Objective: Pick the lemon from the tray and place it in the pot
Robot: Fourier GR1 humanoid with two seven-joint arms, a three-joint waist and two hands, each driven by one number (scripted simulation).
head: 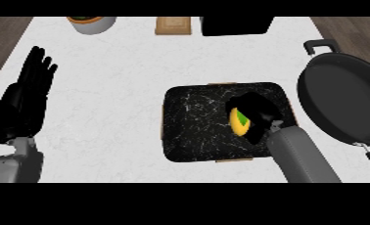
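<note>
A yellow lemon (238, 121) lies on the black marbled tray (196, 121) near its right side. My right hand (258, 111) is on the tray over the lemon, its fingers curled round it and hiding most of it; a bit of green shows beside the yellow. The dark pot (336, 97), round with a handle at its top, stands right of the tray at the counter's right edge. At the left edge my left hand (29, 92) rests open, fingers up.
Along the counter's far edge stand a white bowl with something green and orange (92, 23), a tan board (173, 25) and a black box (236, 25). White counter (108, 121) stretches between the tray and my left hand.
</note>
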